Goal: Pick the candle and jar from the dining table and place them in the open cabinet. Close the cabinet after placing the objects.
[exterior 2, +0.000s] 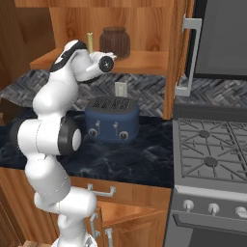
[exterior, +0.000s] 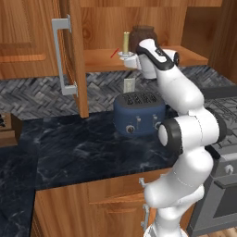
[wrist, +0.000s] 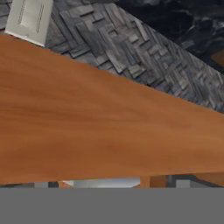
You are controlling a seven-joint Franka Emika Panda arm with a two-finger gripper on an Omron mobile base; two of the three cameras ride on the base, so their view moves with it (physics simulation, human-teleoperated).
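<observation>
The yellow candle [exterior: 126, 42] [exterior 2: 89, 39] stands upright in its small white holder [exterior: 125, 55] on the shelf [exterior: 97, 60] [exterior 2: 140, 61] of the open wood cabinet. The dark brown jar [exterior: 143, 36] [exterior 2: 115, 42] stands on the same shelf just behind it. My gripper [exterior: 131, 58] [wrist: 111, 184] reaches to the shelf's front edge at the holder. In the hand view the two tips stand wide apart, open, with the silver-white holder [wrist: 107, 183] low between them. The cabinet door [exterior: 74, 55] hangs open at the left with its long silver handle [exterior: 62, 55]. The dining table is out of view.
A blue toaster [exterior: 139, 113] [exterior 2: 112, 120] sits on the black marble counter [exterior: 83, 148] right under the shelf. A wall outlet [exterior: 128, 84] [wrist: 29, 17] is behind it. A stove [exterior 2: 212, 144] stands to the right, with a dark appliance [exterior 2: 222, 38] above it.
</observation>
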